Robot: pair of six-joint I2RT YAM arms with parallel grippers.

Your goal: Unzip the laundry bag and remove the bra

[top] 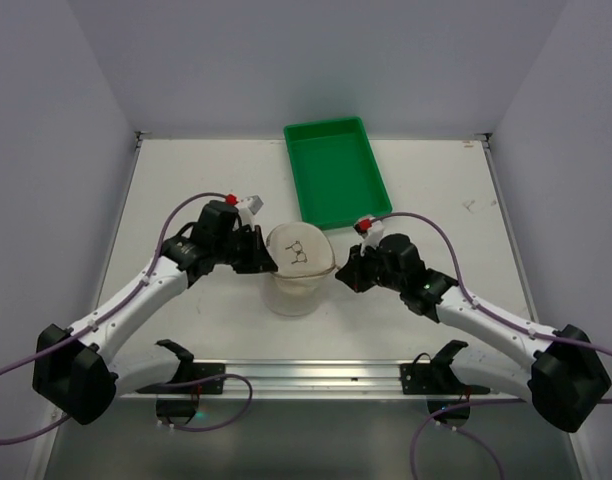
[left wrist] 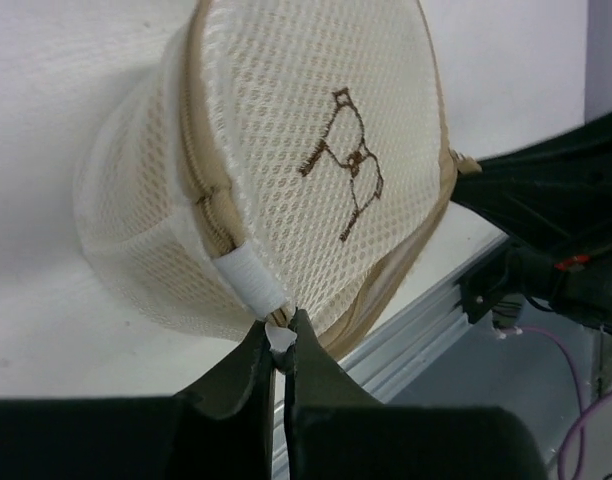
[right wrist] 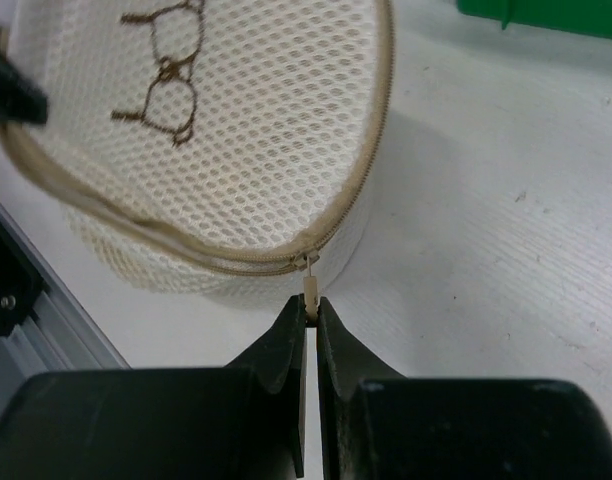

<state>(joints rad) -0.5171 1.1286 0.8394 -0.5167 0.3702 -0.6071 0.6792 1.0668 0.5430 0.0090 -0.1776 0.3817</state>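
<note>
Nearest the arm bases, a metal rail (top: pixel 306 375) runs along the edge of the table (top: pixel 186 180). Just past it sits the laundry bag (top: pixel 294 288), right between the two arms.

The left gripper (left wrist: pixel 279 345) is squeezed tight on the end of a small white tab (left wrist: pixel 251 280) on the bag's left side. The right gripper (right wrist: pixel 311 312) is squeezed tight on the zip pull (right wrist: pixel 311 288) on the bag's right side. So the right arm has the part that counts.

The zip (right wrist: pixel 196 255) does not run straight. It curves round the rim of the round lid (right wrist: pixel 236 130), away from the right jaws and toward the left arm. The pull will likely have to follow that curve while the left arm holds the bag in place.

No bra can be seen through the mesh. Farther back, apart from the bag, lies the green tray (top: pixel 336 175).
</note>
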